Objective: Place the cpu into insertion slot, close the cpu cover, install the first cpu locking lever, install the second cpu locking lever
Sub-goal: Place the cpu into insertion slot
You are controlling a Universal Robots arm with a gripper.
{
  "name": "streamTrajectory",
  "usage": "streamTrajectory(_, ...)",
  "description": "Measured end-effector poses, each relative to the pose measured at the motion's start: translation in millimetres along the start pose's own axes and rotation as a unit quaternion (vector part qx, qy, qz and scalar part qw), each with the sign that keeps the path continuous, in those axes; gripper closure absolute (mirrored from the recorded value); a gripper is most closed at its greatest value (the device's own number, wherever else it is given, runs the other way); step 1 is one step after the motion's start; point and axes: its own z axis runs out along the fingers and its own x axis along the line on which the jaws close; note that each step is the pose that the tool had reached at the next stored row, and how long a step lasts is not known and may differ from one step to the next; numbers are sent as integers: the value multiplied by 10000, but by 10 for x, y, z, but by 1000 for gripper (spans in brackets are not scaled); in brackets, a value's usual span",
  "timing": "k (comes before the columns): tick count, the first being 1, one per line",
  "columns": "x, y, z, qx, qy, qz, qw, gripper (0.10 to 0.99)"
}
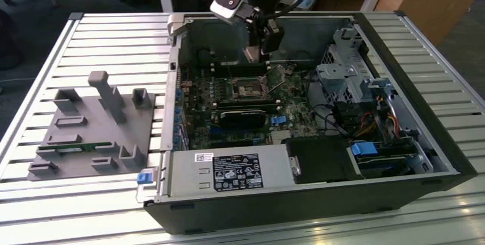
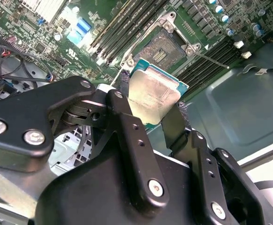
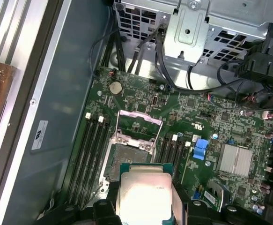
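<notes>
1. Gripper (image 2: 152, 107) grips the cpu (image 2: 156, 91) by two opposite edges, the chip's metal top showing in both wrist views.
2. Just beneath the held chip, the open socket (image 3: 127, 159) sits on the green motherboard (image 3: 197, 112).
3. Beyond the socket, farther from the gripper, the cpu cover (image 3: 141, 116) stands flipped open.

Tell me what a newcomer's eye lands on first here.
The cpu, metal top gleaming, is pinched in the gripper in both wrist views, poised near the empty socket with the cpu cover swung open. In the exterior view, the opened computer case sits on the slatted table, a grey fixture on the exterior view's left.
</notes>
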Motion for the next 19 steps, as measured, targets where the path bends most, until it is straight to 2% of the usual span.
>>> streamTrajectory(19,-2,-8,87,4,2,0,10000,561)
